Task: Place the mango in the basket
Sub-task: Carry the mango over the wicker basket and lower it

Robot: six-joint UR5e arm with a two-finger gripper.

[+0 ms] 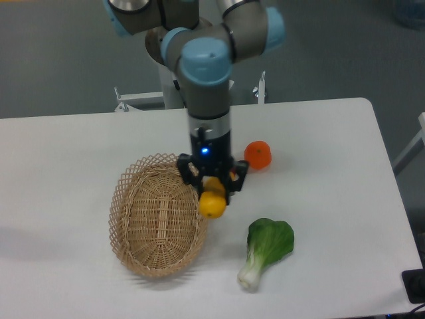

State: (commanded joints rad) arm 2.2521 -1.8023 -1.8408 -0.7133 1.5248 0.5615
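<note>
My gripper (212,193) is shut on the yellow-orange mango (213,203), which hangs from the black fingers with its lower end showing below them. It is held in the air just over the right rim of the tan woven basket (158,214). The basket lies on the white table at the left, and nothing shows inside it.
A round orange fruit (257,155) sits on the table to the right of my arm. A green leafy bok choy (265,250) lies at the front right. The robot base (179,63) stands behind the table. The purple-red vegetable is hidden behind my gripper.
</note>
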